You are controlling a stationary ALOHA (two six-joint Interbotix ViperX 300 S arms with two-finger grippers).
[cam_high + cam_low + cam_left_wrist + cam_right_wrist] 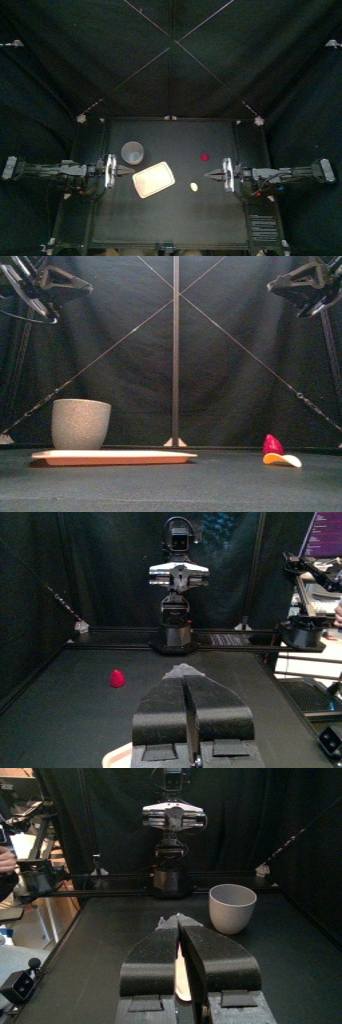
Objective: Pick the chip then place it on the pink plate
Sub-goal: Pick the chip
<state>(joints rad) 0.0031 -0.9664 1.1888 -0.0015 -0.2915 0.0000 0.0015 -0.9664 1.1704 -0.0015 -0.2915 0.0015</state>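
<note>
Right pincer [225, 175], clenched and empty, hangs above the table [174, 225] near the chip [194, 187], which lies at the pink plate [154, 179]'s 3 o'clock, apart from it; judgement: spread jaws first, drop straight, pinch thin edges low.

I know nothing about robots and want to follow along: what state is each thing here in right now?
Left gripper: shut, empty, raised.
Right gripper: shut, empty, raised.
Chip: lying on the table, untouched.
Tray: flat, nothing on it.
Cup: upright.
Red toy: standing by the chip.
</note>
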